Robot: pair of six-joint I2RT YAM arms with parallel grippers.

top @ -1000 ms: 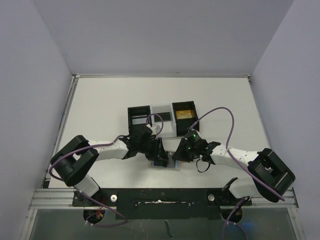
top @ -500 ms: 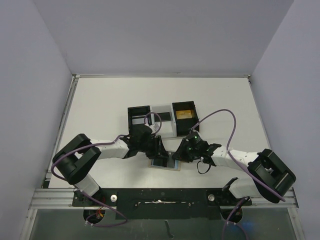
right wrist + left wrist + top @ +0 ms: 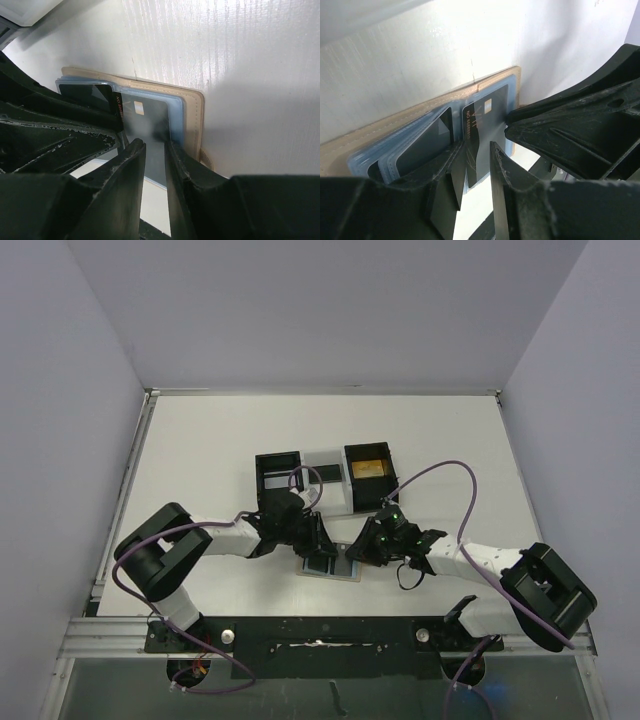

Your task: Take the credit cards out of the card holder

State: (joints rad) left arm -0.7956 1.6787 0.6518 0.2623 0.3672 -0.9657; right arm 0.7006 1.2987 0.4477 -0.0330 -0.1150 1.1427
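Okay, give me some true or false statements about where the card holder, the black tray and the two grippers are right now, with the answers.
1. The card holder lies open on the table between the two grippers. True.
2. The card holder sits inside the black tray. False: it lies on the table, nearer the arms' bases than the tray.
3. A dark card shows at the tips of the left gripper. True.
4. The right gripper hovers over the tray. False: it is down at the card holder, facing the left gripper.
5. The tray's right compartment holds a yellow item. True.
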